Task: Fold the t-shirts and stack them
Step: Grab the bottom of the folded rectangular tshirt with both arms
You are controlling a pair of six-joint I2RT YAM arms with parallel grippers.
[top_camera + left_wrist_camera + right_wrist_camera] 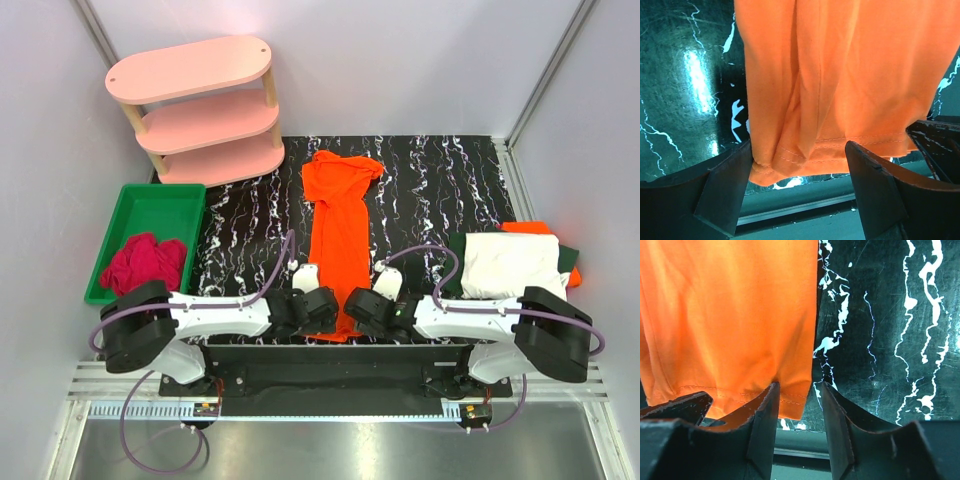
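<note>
Top external, orange t-shirt (340, 230) lengthwise, left claw (328, 308), right claw (352, 303) at hem

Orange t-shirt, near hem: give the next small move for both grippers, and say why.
Probably close both grippers on the hem. The left gripper is open astride the orange t-shirt's near edge, and the right gripper is open around the hem's other corner; neither pinches cloth yet.

The left hand (799, 150) gapes wide, the right hand (799, 386) is parted narrowly, both low and side by side.
</note>
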